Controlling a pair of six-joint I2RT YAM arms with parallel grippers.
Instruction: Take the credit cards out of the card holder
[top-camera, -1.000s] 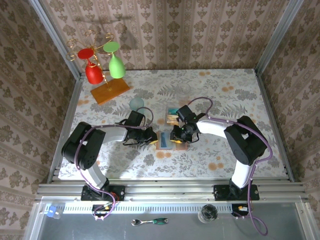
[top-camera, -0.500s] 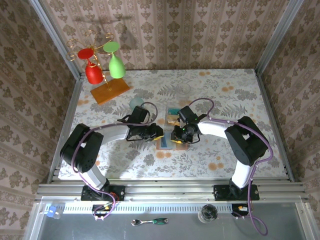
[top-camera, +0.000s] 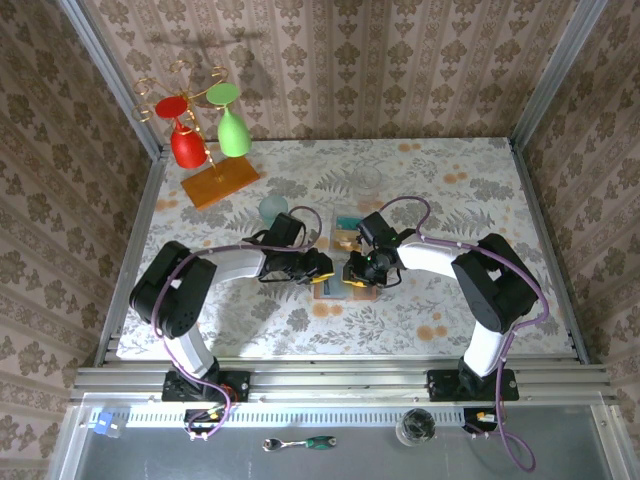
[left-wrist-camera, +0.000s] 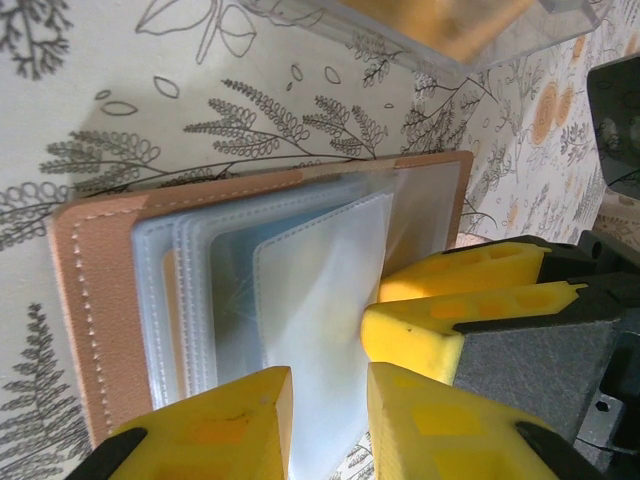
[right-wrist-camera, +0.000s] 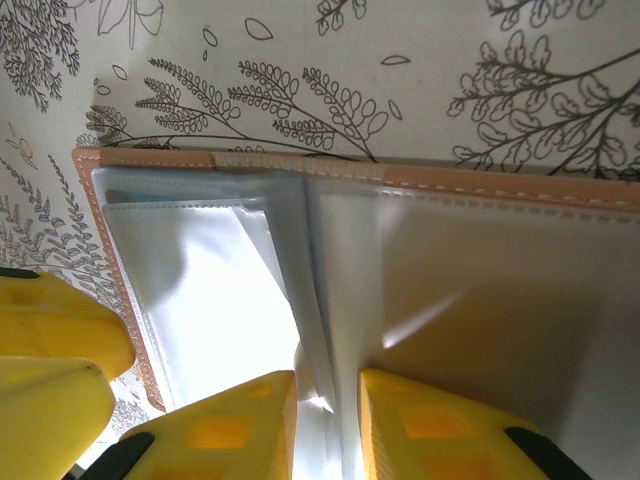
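Note:
The brown card holder (top-camera: 334, 287) lies open on the flowered table between my two grippers. Its clear sleeves fan out in the left wrist view, inside the stitched brown border (left-wrist-camera: 95, 300). A bluish credit card (left-wrist-camera: 228, 300) shows faintly through the sleeves, with a thin orange edge (left-wrist-camera: 171, 335) beside it. My left gripper (top-camera: 321, 268) (left-wrist-camera: 328, 390) hovers over the loose top sleeve, its jaws a little apart with nothing pinched. My right gripper (top-camera: 356, 275) (right-wrist-camera: 328, 390) is part open around the upright bundle of sleeves at the holder's fold (right-wrist-camera: 320, 290). Its yellow fingers (left-wrist-camera: 455, 315) show at the right of the left wrist view.
A clear plastic box (top-camera: 346, 233) holding teal and tan cards sits just behind the holder. An orange wooden rack base (top-camera: 220, 183) with a red glass (top-camera: 187, 146) and a green glass (top-camera: 233, 131) stands back left. Two clear glass pieces (top-camera: 272, 208) (top-camera: 368, 178) rest mid-table.
My left gripper has slid right onto the holder's left half, and its jaws have parted from shut. The right gripper has stayed almost still, part open around the sleeves.

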